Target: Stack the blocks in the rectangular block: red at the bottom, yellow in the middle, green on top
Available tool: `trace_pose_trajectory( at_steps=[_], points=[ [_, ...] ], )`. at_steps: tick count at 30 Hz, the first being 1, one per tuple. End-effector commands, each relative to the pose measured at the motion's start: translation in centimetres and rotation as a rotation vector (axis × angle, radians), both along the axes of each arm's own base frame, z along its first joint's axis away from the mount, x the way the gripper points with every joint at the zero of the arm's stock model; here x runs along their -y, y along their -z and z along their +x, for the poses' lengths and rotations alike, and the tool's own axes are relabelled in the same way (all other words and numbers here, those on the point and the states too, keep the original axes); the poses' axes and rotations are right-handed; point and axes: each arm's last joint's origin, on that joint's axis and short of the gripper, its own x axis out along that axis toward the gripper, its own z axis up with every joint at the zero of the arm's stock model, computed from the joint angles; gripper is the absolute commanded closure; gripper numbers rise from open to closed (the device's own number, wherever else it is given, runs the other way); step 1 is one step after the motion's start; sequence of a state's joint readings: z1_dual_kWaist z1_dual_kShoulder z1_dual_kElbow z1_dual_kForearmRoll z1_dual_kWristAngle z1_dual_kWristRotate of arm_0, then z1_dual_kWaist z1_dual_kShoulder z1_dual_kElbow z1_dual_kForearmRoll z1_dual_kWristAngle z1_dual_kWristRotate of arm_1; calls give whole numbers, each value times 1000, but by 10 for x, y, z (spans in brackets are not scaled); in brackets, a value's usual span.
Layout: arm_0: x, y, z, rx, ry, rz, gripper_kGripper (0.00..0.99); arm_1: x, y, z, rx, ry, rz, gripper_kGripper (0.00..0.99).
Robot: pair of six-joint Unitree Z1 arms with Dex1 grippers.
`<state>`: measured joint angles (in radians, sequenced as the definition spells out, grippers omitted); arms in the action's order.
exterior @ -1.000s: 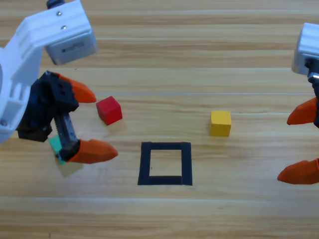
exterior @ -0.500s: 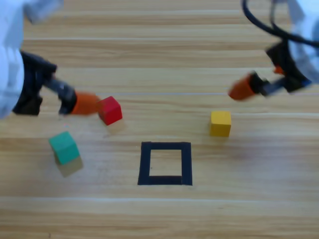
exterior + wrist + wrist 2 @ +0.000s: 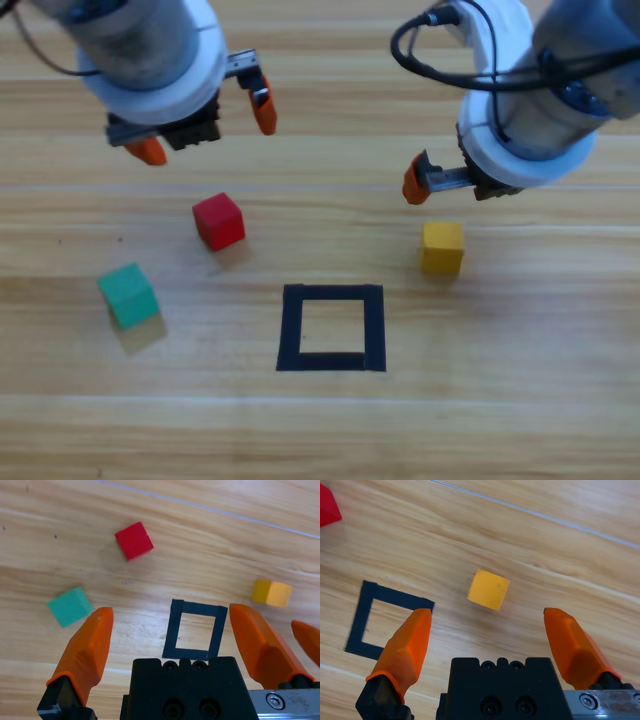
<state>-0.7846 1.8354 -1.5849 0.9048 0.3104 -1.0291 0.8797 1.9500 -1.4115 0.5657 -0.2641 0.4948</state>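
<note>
while our left gripper [image 3: 206, 122] hangs wide apart and empty above the small red cube [image 3: 219, 221], our right gripper [image 3: 490, 645], equally spread, hovers over the small yellow cube [image 3: 442, 247]; the small green cube [image 3: 129, 295] sits left of the black tape square [image 3: 331, 328]

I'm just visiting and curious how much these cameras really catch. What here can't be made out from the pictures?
- High view: the right gripper shows only one orange jaw; the grey arm above hides the other.
- Right wrist view: the small red cube is cut by the top-left edge; the small green cube is out of frame.
- Left wrist view: the black tape square outline has its near edge partly behind the left gripper, whose black body covers it.
</note>
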Motion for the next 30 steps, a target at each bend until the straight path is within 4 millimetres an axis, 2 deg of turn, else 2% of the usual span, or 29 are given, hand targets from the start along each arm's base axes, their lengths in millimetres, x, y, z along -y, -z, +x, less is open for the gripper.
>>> trace_pose_trajectory(
  at_steps=[1, 6, 9, 12, 18, 26, 28, 30],
  points=[
    [-18, 39, 56, -179, -210, -21, 0, -3, 47, 44, -132, 135, -45, 2],
    [-31, 47, 83, -263, -320, -55, 2, -15, 68, 68, -215, 227, -69, 2],
    [-36, 56, 96, -295, -359, -59, 4, -21, 77, 75, -240, 249, -79, 2],
    [-34, 75, 108, -337, -400, -50, 4, -18, 90, 81, -276, 258, -82, 0],
    [-23, 107, 125, -390, -429, -29, 4, -12, 104, 84, -325, 272, -88, 1],
    [-15, 127, 138, -414, -420, -25, 4, -14, 117, 85, -367, 277, -87, 1],
    [-14, 130, 140, -418, -418, -25, 4, -13, 121, 86, -383, 279, -83, 24],
    [-12, 135, 142, -424, -416, -21, 5, -11, 124, 87, -395, 283, -82, 102]
  ],
)
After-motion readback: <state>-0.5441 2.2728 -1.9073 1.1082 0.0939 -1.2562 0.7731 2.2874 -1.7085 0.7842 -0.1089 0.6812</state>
